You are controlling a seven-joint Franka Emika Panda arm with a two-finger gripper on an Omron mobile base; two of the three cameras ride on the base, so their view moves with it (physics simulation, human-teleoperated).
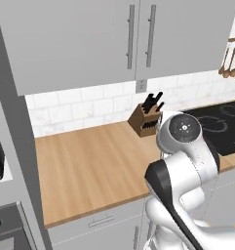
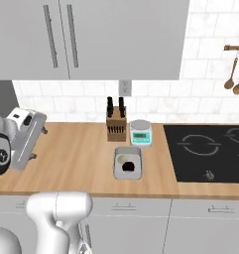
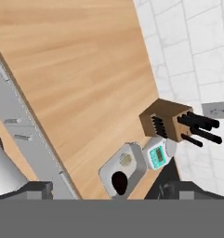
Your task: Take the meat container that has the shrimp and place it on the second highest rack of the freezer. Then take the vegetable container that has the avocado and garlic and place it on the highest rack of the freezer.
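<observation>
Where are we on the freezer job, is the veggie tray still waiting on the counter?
Yes. The shallow light-grey vegetable tray sits on the wooden counter in front of the knife block, holding the dark avocado and pale garlic. No shrimp tray shows on this counter, so that step may be done. The gripper is open and empty, above the counter with the tray ahead. Left: grasp the tray and put it on the freezer's top rack.

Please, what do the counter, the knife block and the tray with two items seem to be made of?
The counter: wood with a smooth matte finish, going by its light brown grain lines. The knife block: darker brown wood, with black handles on top. The tray: plain light grey, probably plastic, though metal is possible.
</observation>
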